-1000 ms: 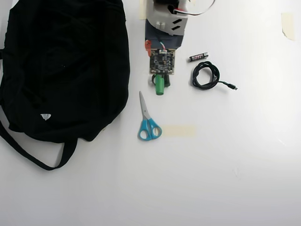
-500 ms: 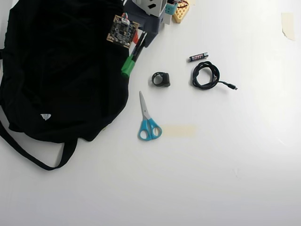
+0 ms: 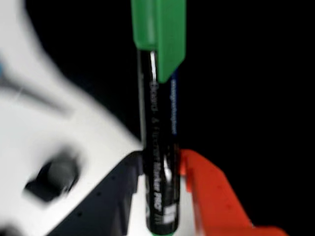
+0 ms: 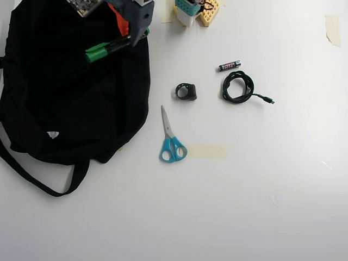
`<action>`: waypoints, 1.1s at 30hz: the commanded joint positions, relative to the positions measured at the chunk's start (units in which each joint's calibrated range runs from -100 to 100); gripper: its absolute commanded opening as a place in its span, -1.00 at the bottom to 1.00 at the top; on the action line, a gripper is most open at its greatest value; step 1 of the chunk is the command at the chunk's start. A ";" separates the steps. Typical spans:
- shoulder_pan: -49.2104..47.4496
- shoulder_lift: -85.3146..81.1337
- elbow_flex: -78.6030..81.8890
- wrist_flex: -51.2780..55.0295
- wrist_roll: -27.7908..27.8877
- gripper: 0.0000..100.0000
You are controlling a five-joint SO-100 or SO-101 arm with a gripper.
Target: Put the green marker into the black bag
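Observation:
The green marker (image 3: 160,147) has a dark barrel with pale lettering and a bright green cap. My gripper (image 3: 162,169) is shut on its barrel, with a black finger left and an orange finger (image 3: 211,196) right in the wrist view. In the overhead view the gripper (image 4: 130,33) holds the marker (image 4: 106,49) above the upper right part of the black bag (image 4: 65,103), cap pointing left. The bag is a large soft black backpack with a strap and a small white triangular tag, lying at the left. In the wrist view it fills the dark background (image 3: 256,98).
On the white table right of the bag lie blue-handled scissors (image 4: 171,138), a small black ring-shaped part (image 4: 186,91), a coiled black cable (image 4: 238,87), a small black battery (image 4: 229,66) and a strip of tape (image 4: 206,151). The arm's base (image 4: 196,11) stands at the top.

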 commanded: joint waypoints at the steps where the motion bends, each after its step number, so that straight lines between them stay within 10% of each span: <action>1: 6.20 -0.86 1.94 -5.03 -0.08 -0.96; 16: 21.45 22.79 11.92 -42.15 -0.45 -0.96; 21: 21.45 25.69 9.49 -41.55 -0.87 -0.64; 33: 7.84 -1.78 6.26 -17.69 -3.28 -0.63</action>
